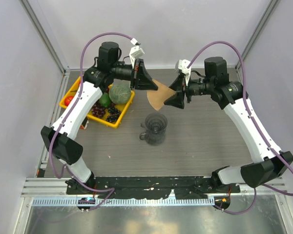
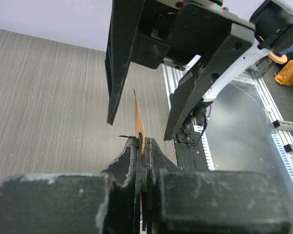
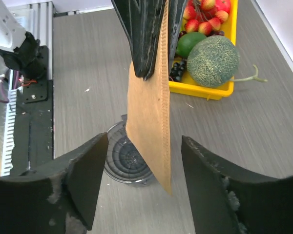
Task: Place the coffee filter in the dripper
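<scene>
The coffee filter (image 1: 158, 97) is a flat light-brown paper fan held in the air above the table. My left gripper (image 1: 154, 87) is shut on its edge; in the left wrist view the filter (image 2: 138, 122) shows edge-on between the closed jaws. My right gripper (image 1: 172, 100) is open, its fingers on either side of the filter's (image 3: 149, 122) lower end without touching it. The clear ribbed dripper (image 1: 156, 127) stands upright on the table below, empty, and also shows in the right wrist view (image 3: 127, 158).
A yellow fruit tray (image 1: 118, 119) with a melon (image 1: 119, 92), a lime, grapes and red fruit stands at the left, also in the right wrist view (image 3: 205, 90). Metal frame rails run along the table's near edge (image 1: 151, 185).
</scene>
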`<state>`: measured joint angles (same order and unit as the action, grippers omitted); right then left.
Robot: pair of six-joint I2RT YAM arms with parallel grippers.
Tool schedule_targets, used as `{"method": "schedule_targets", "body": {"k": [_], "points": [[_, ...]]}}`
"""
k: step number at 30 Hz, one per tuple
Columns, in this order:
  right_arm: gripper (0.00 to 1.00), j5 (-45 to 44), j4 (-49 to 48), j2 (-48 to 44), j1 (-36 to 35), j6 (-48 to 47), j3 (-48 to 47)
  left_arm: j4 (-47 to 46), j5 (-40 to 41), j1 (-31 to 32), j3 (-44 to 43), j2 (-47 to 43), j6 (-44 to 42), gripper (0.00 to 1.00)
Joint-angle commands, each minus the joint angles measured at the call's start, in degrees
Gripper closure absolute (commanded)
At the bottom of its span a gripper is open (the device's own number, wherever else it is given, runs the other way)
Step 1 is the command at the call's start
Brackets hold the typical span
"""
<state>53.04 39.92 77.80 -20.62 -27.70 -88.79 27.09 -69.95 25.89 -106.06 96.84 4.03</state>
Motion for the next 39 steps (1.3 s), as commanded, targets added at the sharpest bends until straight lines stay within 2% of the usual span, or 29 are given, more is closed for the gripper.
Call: {"method": "schedule_targets", "body": {"k": [1,4,7,8,10,13,15,17,24,39], "points": [[0.40,4.79,-0.63,1.21,-0.21,3.79,-2.61,2.61,1.04,1.71,-1.34,-3.59,-6.40,1.00],[0.94,6.73,-0.28,1.04,-0.56,2.40,-1.74,3.14,5.86,1.71,-2.83,-2.80,-4.39,0.98],[0.95,6.38,-1.77,-0.89,-0.65,0.03,0.63,1.66,4.48,0.13,-4.33,-2.27,1.84,0.74],[0.95,5.60,-2.82,-1.16,-0.39,-0.16,1.25,-0.27,3.43,-0.74,-3.55,-2.79,3.86,0.60],[0.95,6.20,-4.75,-1.69,0.58,1.24,1.17,-6.75,1.23,-3.38,0.66,-5.07,8.51,0.43],[0.95,8.39,-9.15,-1.77,1.46,7.39,1.78,-22.64,-0.09,-8.12,11.46,-10.07,18.53,0.26],[0.95,8.83,-11.87,-2.91,1.46,8.71,3.44,-24.20,0.60,-9.28,15.61,-12.45,16.91,0.21],[0.95,9.19,-15.47,-3.88,1.55,11.35,5.73,-19.46,0.78,-8.93,16.06,-13.86,12.59,0.20],[0.95,11.39,-16.28,-3.53,1.46,13.20,6.26,-17.07,3.50,-8.31,17.64,-15.98,8.45,0.21],[0.95,13.23,-16.28,-4.41,-0.21,12.67,6.61,-17.34,5.44,-6.46,13.42,-10.62,10.20,0.26]]}}
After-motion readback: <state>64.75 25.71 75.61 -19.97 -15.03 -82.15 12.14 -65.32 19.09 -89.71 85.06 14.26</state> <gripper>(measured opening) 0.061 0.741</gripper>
